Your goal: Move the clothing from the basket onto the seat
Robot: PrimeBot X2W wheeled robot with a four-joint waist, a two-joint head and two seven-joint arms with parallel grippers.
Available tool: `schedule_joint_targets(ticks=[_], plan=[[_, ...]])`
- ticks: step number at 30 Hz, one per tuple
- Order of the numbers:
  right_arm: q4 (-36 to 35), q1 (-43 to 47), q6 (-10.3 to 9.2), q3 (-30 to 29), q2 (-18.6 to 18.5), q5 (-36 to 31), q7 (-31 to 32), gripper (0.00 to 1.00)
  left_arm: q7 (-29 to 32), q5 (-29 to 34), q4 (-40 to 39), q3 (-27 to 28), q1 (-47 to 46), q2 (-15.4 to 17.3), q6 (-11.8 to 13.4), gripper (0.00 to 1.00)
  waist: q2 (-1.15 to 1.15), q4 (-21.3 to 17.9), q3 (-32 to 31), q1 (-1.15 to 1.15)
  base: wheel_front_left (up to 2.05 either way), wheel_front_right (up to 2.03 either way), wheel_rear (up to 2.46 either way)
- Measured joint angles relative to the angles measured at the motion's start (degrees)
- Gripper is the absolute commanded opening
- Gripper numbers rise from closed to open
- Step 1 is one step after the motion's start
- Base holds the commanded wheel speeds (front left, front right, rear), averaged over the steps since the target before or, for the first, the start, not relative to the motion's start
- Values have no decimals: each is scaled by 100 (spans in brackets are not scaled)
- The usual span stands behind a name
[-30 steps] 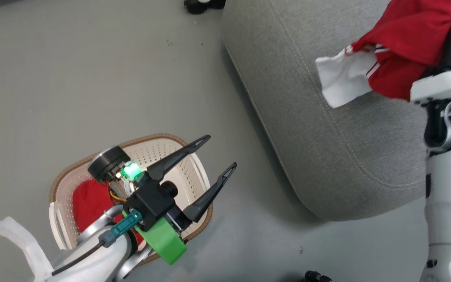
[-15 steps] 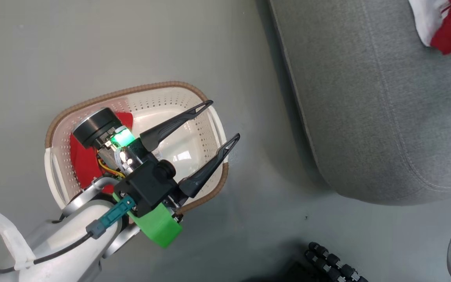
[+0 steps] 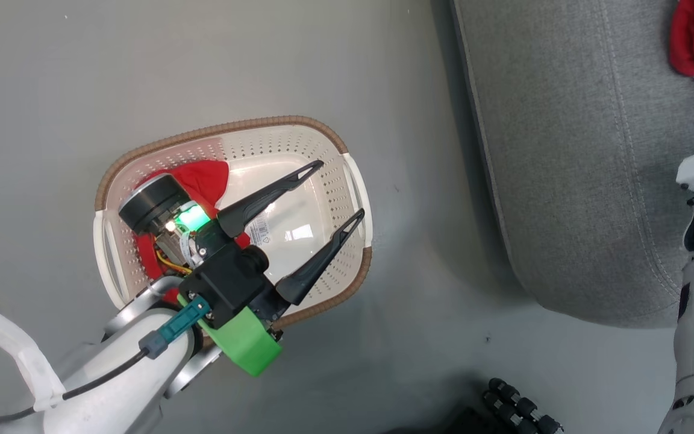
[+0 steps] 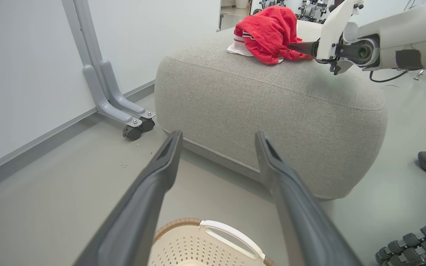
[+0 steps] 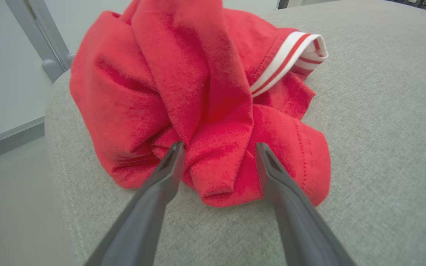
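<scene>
Right end effector (image 5: 218, 145) just released, now spread; red garment (image 5: 198, 92) on seat (image 5: 383, 111). Left end effector (image 3: 341, 187) spread, empty, over basket (image 3: 226, 128); second garment (image 3: 202, 178) remains.

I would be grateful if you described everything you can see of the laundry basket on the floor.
The basket is cream perforated plastic, a rounded rectangle with a brown woven-look rim and a white handle at each end. It stands upright on the grey floor, apart from the seat. A barcode sticker shows on its bottom; red clothing lies bunched at one end. The open left gripper hangs above it.
</scene>
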Motion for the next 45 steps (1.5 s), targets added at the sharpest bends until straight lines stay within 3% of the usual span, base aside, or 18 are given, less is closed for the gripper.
schedule_joint_targets(ticks=[11,22,28,36,45], plan=[[-1962,1672,0,786,297,218,-1,100,-270,-403,509,98,528,-342,330,100,0,-40,-850,-1,0,0,0],[-3004,2888,0,1978,310,611,-1,100,-435,-724,1070,646,1110,-721,678,100,0,384,-1683,-1,0,0,0],[-3365,3264,0,2431,312,537,192,100,-444,-733,1096,1482,1517,-915,817,100,0,853,-2005,-1,0,0,0],[-3667,3573,0,2799,314,492,477,100,-453,-508,1127,2794,2177,-1198,823,100,0,1358,-2434,-1,0,0,0],[-3842,3991,0,2855,313,458,677,100,-453,-58,1329,3764,2832,-1503,570,100,0,1668,-2959,-1,0,0,0]])
